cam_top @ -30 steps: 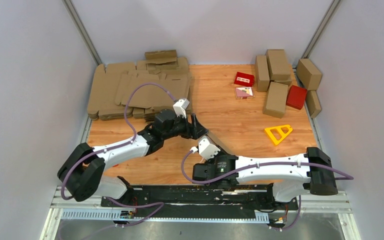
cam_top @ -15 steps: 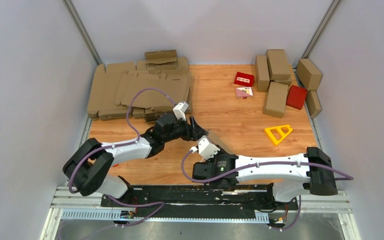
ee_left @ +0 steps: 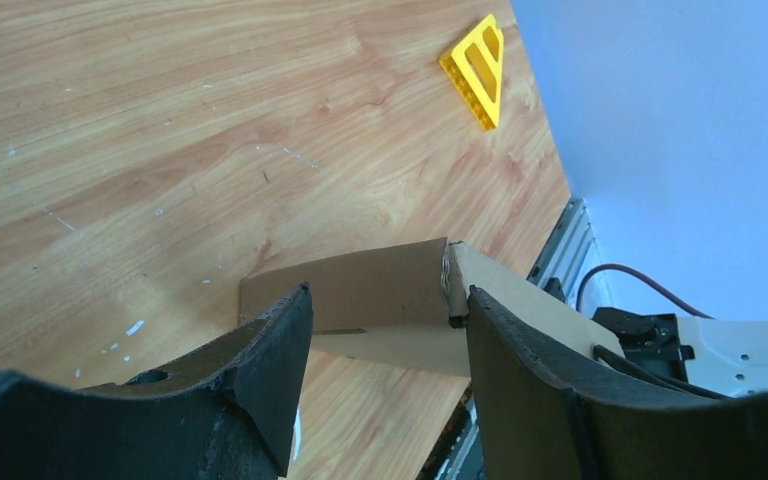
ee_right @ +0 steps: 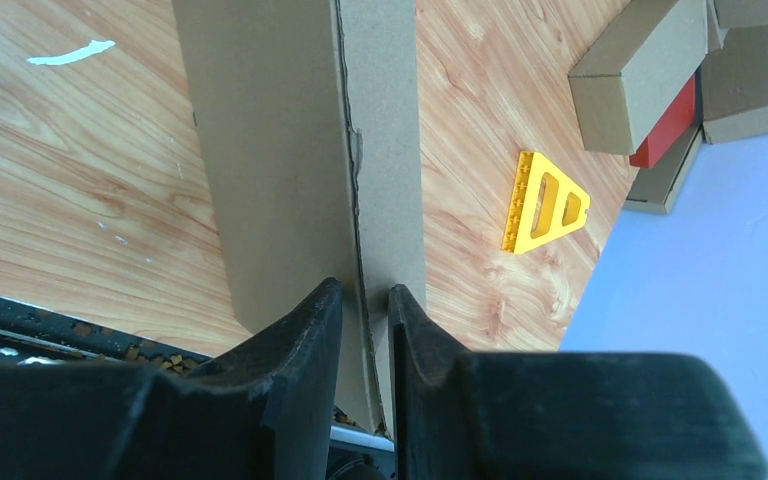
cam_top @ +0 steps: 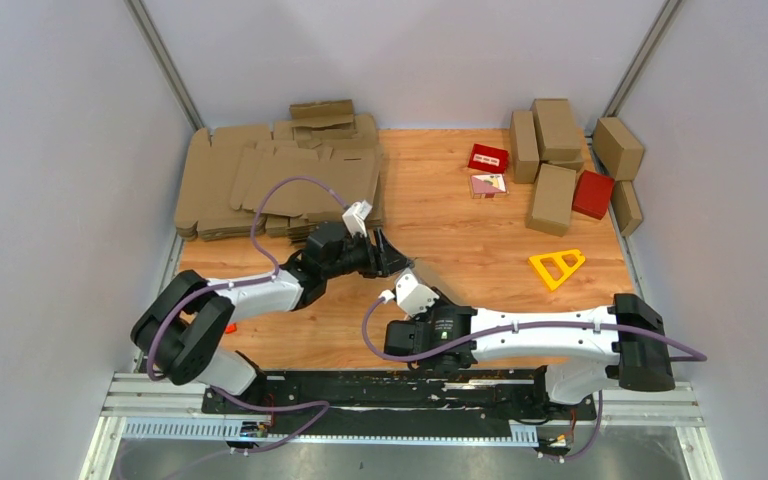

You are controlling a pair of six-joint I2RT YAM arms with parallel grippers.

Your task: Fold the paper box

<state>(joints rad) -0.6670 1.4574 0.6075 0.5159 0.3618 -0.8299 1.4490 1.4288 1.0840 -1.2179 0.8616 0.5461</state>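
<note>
Yellow triangle (ee_right: pixel 518 210) beyond paper box (ee_right: pixel 290 150)

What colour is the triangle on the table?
The triangle is yellow; the right wrist view shows it best.

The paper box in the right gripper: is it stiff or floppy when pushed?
The paper box looks like thin cardboard, so it is probably light and bendy at its creases. The right gripper pinches only one edge, so a push may flex the free part. Its matte surface likely slips little.

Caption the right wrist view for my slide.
Right gripper pinches the paper box wall; a yellow triangle lies on the table beyond.
</note>
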